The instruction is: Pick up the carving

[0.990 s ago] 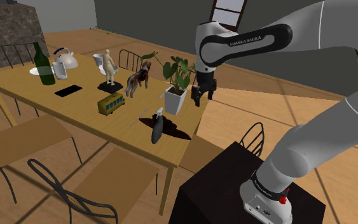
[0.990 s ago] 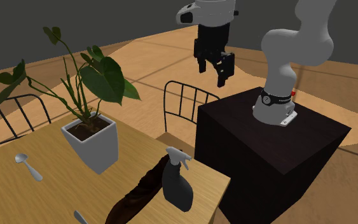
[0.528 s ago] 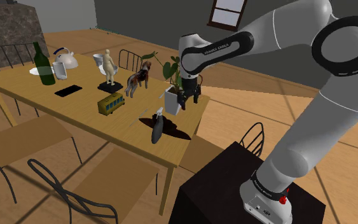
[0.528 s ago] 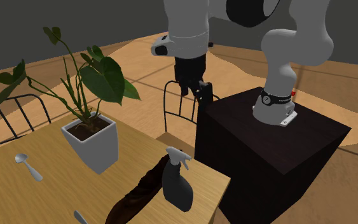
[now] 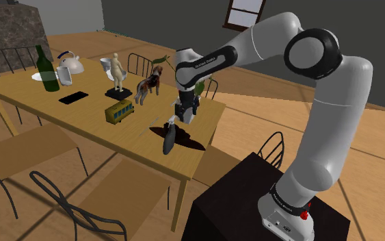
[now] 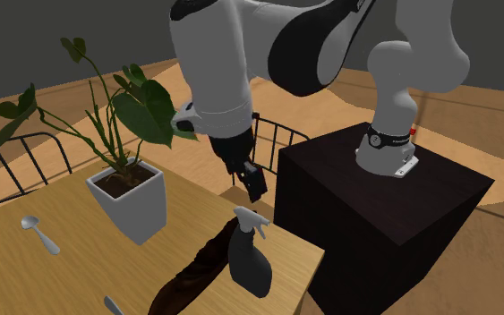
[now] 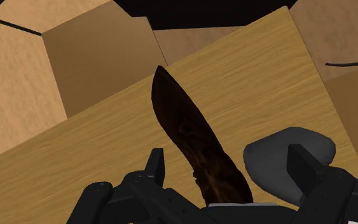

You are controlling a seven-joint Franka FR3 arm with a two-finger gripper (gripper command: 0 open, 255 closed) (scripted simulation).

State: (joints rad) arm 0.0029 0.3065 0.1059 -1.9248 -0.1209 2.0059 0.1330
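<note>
Shoulder view: we see the gripper (image 5: 184,116) low over the near end of the table (image 5: 81,120), above the dark brown carving (image 5: 191,142), which lies flat beside a spray bottle (image 5: 168,139).

Second exterior view: the gripper (image 6: 252,183) hangs just above the bottle (image 6: 250,259). The carving (image 6: 196,268) lies next to it, near a white plant pot (image 6: 133,206).

Wrist view: the fingers (image 7: 156,164) stand apart, so the jaws are open. The carving (image 7: 190,130) runs between them, ungripped.

Carving (image 7: 187,127): on the table (image 7: 266,83), below the gripper (image 7: 227,164).
Spray bottle (image 6: 252,258): just beside the carving, by the table corner.
Plant pot (image 6: 135,204): on the table, near both.
</note>
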